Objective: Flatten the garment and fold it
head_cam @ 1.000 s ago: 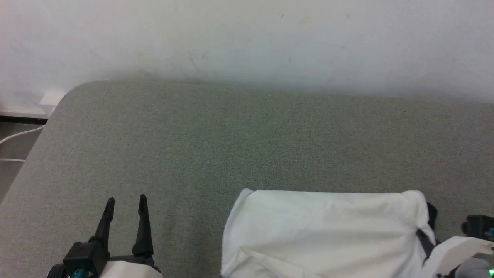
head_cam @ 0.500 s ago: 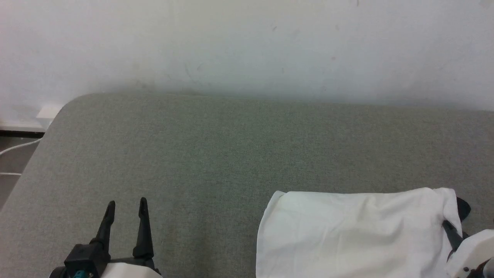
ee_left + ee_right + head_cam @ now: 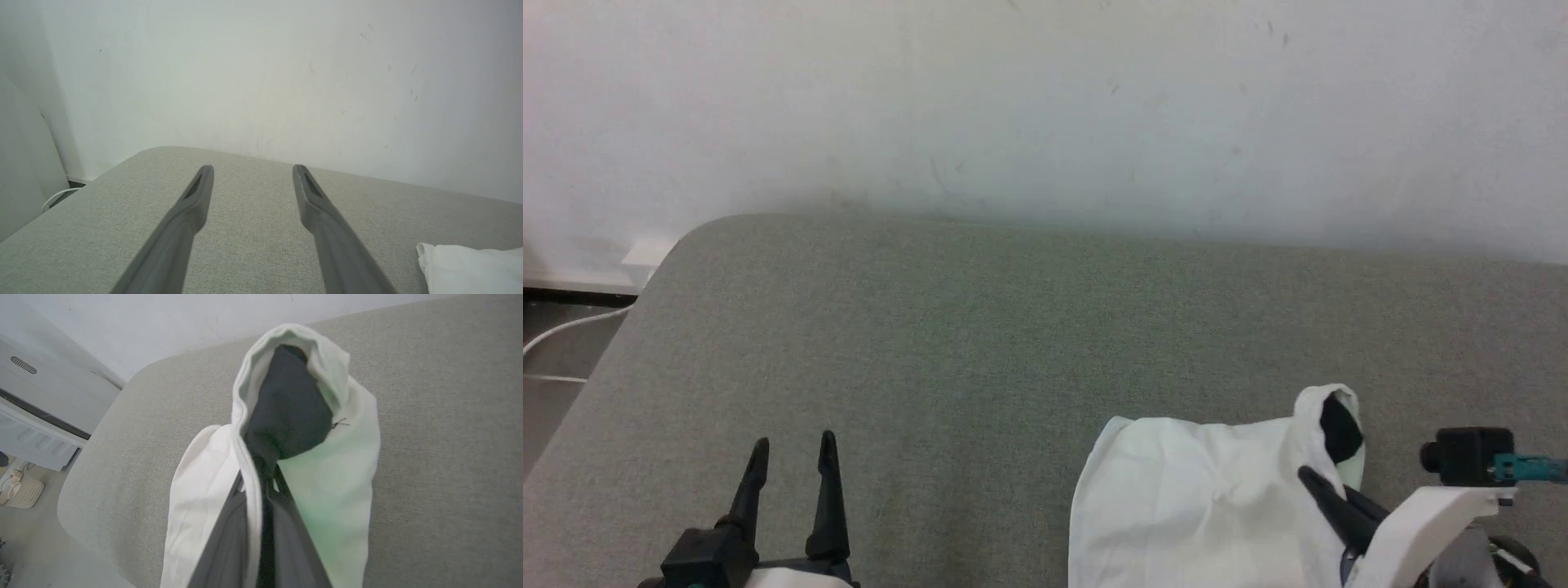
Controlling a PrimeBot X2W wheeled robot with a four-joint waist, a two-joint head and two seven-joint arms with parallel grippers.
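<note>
Closed right claw (image 3: 263, 471) on garment (image 3: 339, 473), grey cushion (image 3: 449, 416) beneath

Items counted: one garment (image 3: 1192, 506); two grippers, namely the left gripper (image 3: 793, 438) and the right gripper (image 3: 1313, 482); one grey padded surface (image 3: 1013, 343); one white cable (image 3: 572, 322), at nine o'clock.

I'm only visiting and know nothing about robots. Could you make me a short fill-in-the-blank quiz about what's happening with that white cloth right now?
The right gripper is ____ on the garment.
The left gripper has its jaws ____, with nothing between them.
The fabric peeking out of the garment's bunched white fold is ____.
The garment lies toward the robot's ____ side of the grey-green cushion.

Missing words: shut; open; black; right.
</note>
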